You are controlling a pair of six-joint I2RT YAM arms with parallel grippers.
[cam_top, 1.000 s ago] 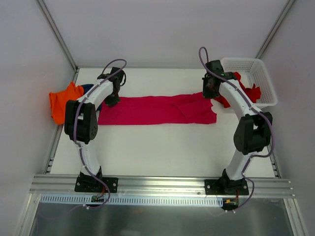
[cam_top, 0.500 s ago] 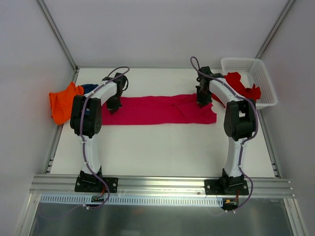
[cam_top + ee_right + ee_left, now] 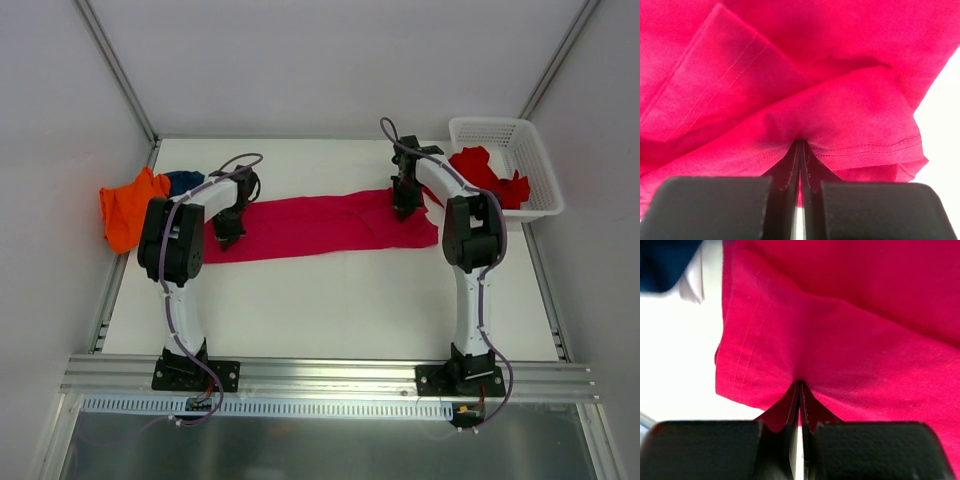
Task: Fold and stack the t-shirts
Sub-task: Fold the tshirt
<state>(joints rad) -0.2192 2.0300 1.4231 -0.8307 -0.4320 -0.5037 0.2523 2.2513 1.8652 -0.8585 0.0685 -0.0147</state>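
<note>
Left jaws are pinched tight on the crimson t-shirt [image 3: 320, 225]. A ridge of fabric rises straight out of the grip, and the stitched hem runs just to their left. Over to the right jaws: clamped as well, biting a fold of the same shirt, with a stitched edge running off to their right and a folded layer above and to the left. The shirt lies on the table [image 3: 330, 310], stretched in a long band between the two sets of jaws. Out beyond the left jaws sit an orange shirt [image 3: 125, 205] and a navy cloth [image 3: 185, 180]. Beyond the right jaws, a white basket [image 3: 490, 122] holds red garments [image 3: 480, 168].
</note>
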